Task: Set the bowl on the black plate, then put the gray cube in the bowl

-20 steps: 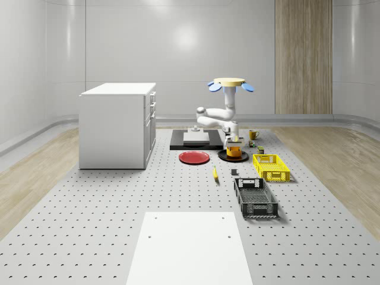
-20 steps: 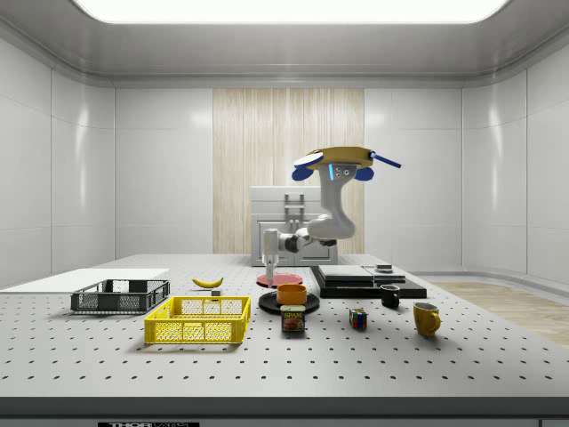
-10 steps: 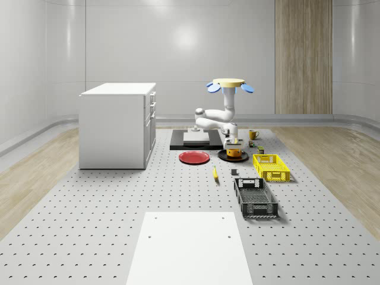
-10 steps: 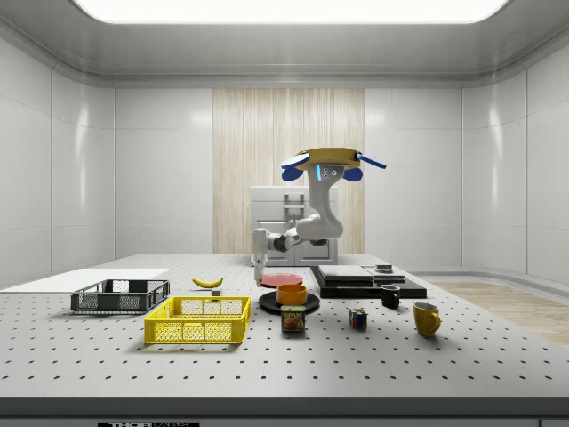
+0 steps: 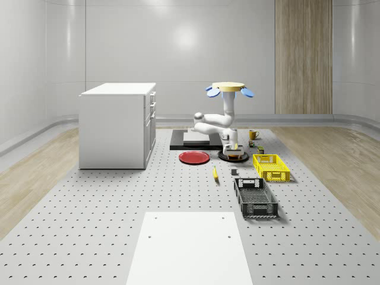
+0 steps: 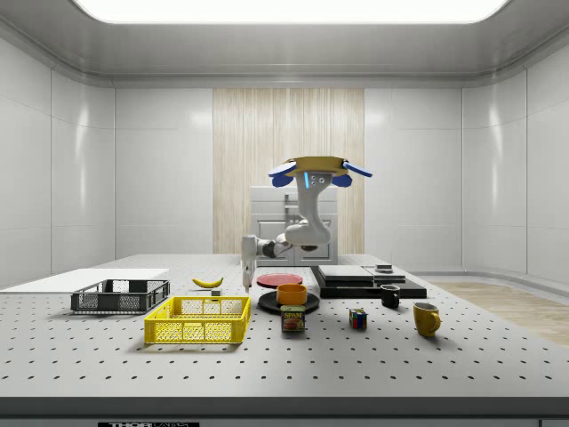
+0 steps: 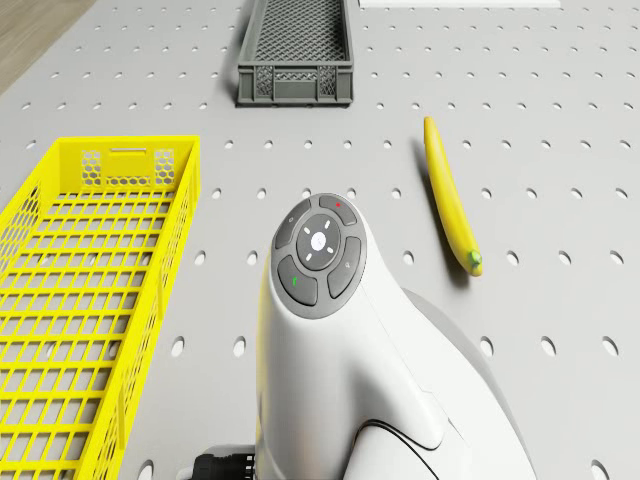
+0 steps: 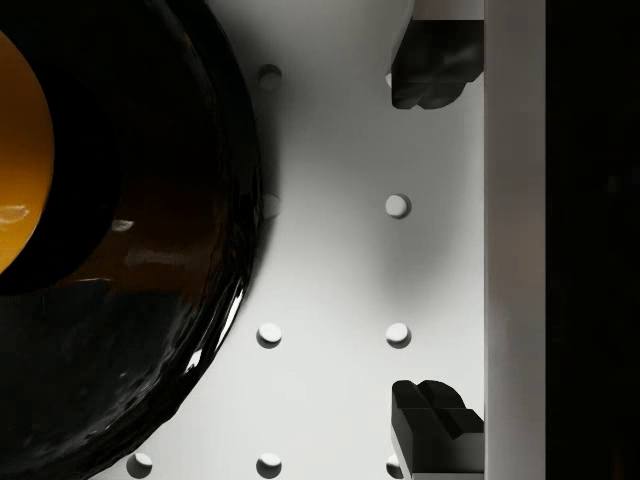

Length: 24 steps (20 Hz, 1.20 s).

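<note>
The orange bowl point(image 6: 292, 294) sits upright on the black plate point(image 6: 267, 305); both also appear in the wrist view as bowl point(image 8: 20, 150) and plate point(image 8: 190, 300). The small gray cube point(image 5: 234, 172) lies on the table in front of the plate, between the banana and the yellow crate. The drone point(image 5: 225, 88) hovers above the plate area. My gripper point(image 6: 245, 281) hangs low beside the plate, past its edge on the side view's left. The gripper point(image 8: 430, 240) is open, and only bare table lies between its fingertips point(image 8: 430, 60).
A red plate point(image 5: 194, 157) lies beside the black one. A banana point(image 7: 450, 195), a yellow crate point(image 7: 90, 300) and a dark crate point(image 7: 295, 50) are close by. A white cabinet point(image 5: 117, 124) and a black platform point(image 5: 193, 139) stand behind. A can point(image 6: 292, 319), a puzzle cube point(image 6: 357, 318) and a mug point(image 6: 426, 318) sit further right.
The drone and arm have shifted toward the side view's left. The open gripper has moved from above the bowl to beyond the plate's edge. The bowl stays on the plate.
</note>
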Motion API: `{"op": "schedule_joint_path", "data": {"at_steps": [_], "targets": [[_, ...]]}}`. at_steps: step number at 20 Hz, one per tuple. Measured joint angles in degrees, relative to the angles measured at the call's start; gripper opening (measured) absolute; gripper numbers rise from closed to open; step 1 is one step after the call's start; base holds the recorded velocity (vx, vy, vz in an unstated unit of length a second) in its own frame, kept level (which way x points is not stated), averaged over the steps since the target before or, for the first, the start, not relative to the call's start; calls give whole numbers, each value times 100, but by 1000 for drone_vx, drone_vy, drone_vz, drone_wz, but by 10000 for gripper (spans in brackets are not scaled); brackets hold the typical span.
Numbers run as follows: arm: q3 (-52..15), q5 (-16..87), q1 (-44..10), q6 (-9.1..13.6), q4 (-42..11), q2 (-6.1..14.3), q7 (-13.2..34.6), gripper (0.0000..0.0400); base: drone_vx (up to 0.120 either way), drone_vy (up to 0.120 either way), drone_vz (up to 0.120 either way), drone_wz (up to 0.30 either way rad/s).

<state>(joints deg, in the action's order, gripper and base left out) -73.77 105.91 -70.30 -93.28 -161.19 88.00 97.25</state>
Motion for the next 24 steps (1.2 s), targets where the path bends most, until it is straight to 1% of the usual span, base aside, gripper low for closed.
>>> {"op": "schedule_joint_path", "data": {"at_steps": [2, 3, 7, 24], "targets": [[0, -1, -1, -2, 0, 3, 1, 400, 120, 0, -100, 0], [0, -2, -1, -3, 0, 4, 1, 400, 120, 0, 0, 0], [-1, -3, -3, -8, 0, 8, 2, 400, 120, -110, 0, 0], [-3, -11, -8, -24, 1, 25, 6, 400, 120, 0, 0, 0]]}}
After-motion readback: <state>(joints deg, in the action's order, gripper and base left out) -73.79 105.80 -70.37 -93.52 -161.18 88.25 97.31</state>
